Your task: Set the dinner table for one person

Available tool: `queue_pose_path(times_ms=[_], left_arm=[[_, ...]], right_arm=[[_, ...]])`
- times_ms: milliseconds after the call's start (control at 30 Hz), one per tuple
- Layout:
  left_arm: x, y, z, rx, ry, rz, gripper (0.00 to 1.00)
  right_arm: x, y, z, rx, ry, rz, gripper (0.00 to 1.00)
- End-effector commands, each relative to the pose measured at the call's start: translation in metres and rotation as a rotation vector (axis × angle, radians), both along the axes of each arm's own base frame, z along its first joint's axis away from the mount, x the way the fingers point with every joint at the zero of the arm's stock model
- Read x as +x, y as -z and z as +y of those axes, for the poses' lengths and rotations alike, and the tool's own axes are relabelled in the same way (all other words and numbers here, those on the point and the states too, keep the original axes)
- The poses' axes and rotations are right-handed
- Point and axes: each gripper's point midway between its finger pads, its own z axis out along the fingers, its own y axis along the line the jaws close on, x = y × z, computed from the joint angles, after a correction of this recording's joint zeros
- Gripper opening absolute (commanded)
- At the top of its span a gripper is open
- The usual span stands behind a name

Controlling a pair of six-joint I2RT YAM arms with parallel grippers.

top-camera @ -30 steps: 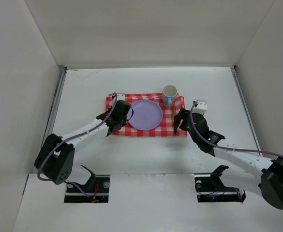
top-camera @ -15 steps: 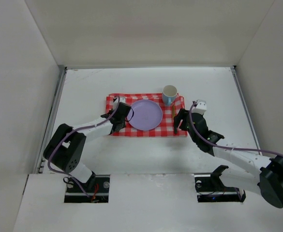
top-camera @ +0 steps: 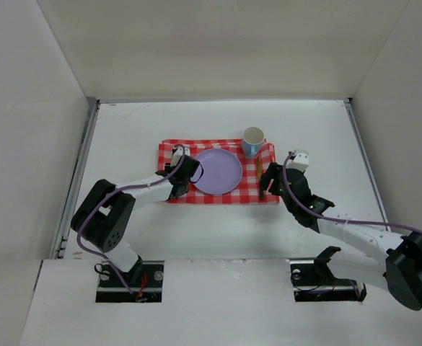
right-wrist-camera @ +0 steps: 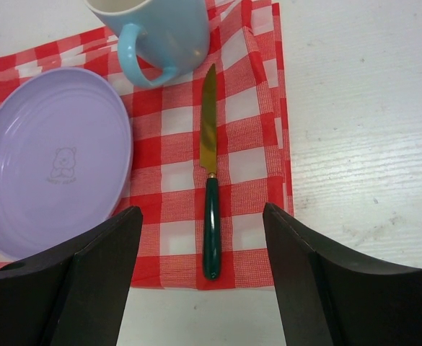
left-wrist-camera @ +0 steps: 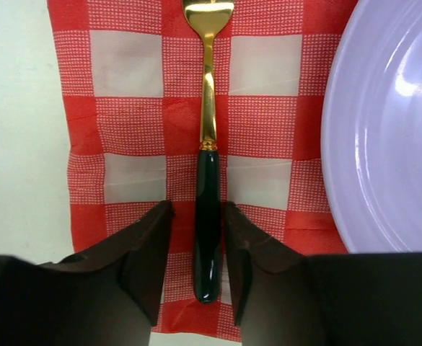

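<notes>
Your left gripper (left-wrist-camera: 196, 210), jaws narrow, straddled the fork (left-wrist-camera: 208, 115) handle; your right gripper (right-wrist-camera: 202, 209), jaws wide, had the knife (right-wrist-camera: 208, 130) lying between them.

Table (top-camera: 308, 126): a large, flat, matte-white rectangular top, lying level and seen from above and behind. Thin grey metal rails (top-camera: 81, 169) run along its left and right edges, and its far edge meets the white back wall (top-camera: 218, 50). In the right wrist view the surface shows faint streaked grain and a few small dark scuffs. A red-and-white checked cloth (top-camera: 248, 193) lies flat at about the middle, well apart from both rails, with bare white tabletop on every side of it.
</notes>
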Motion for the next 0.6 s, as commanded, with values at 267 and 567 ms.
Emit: queue_pose_path(times_ms=[267, 567], left_arm=[[-0.002, -0.042, -0.015, -0.048, 0.028, -0.087, 0.7], [-0.013, -0.138, -0.014, -0.328, -0.046, -0.359, 1.0]], right_arm=[[0.009, -0.017, -0.005, 0.044, 0.044, -0.067, 0.74], [0.005, -0.035, -0.037, 0.099, 0.16, -0.143, 0.61]])
